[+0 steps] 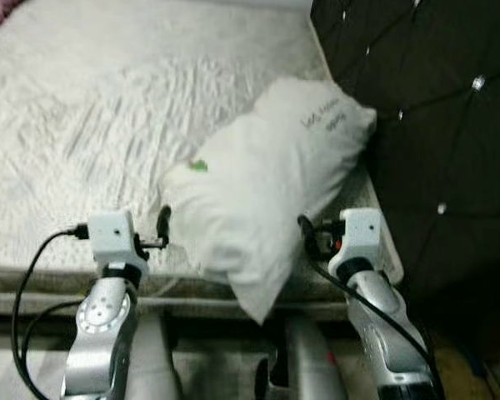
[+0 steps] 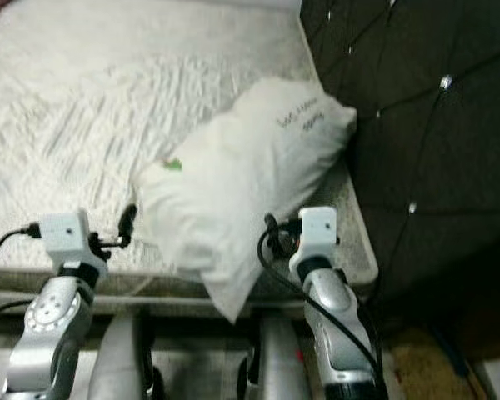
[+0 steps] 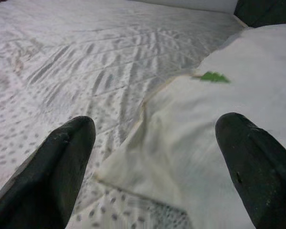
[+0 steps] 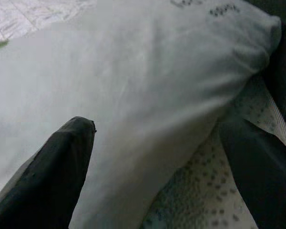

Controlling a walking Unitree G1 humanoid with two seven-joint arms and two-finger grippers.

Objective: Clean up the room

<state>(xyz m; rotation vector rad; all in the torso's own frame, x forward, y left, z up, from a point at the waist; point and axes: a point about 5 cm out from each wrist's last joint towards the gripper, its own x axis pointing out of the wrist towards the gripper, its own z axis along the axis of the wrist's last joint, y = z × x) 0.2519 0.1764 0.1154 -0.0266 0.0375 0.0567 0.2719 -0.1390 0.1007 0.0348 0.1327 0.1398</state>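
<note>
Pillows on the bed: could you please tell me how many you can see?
1. The white pillow lies at the near edge of the mattress, one end against the dark headboard, a corner overhanging the edge, between the left tool and right tool. Others may lie outside the frame.

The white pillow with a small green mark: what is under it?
The white pillow with a small green mark lies on a dotted white quilted bedcover, one corner hanging over the bed's front edge. The cover directly beneath is hidden. A black tufted headboard stands beside it.
</note>
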